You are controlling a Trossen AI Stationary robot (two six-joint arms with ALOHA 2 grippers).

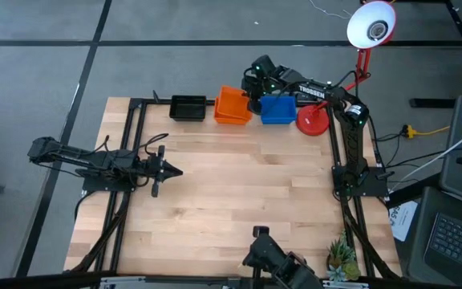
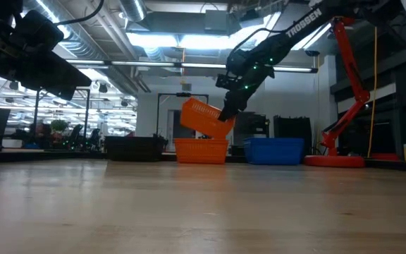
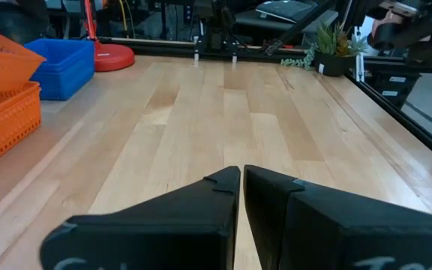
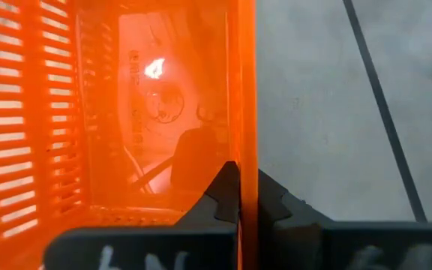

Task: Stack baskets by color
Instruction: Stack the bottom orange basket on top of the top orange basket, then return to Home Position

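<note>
Along the table's far edge stand a black basket [image 1: 188,107], an orange basket [image 2: 201,150] and a blue basket [image 1: 278,109]. A second orange basket [image 2: 204,116] hangs tilted just above the first, with my right gripper [image 2: 226,121] shut on it. My left gripper [image 1: 169,170] waits shut and empty over the table's left part, clear of everything. My right gripper pinches one side wall [image 4: 244,142] of the tilted orange basket at its rim, one finger inside the basket and one outside. The fingers slant down from the far right. The basket hangs tilted, its held end lowest, close above the other orange basket; whether they touch I cannot tell.
A round red lamp base [image 1: 314,120] with its red pole stands right of the blue basket, near my right arm. A small plant [image 1: 342,255] sits at the near right corner. Bare wooden tabletop [image 1: 247,193] stretches between the baskets and the near edge.
</note>
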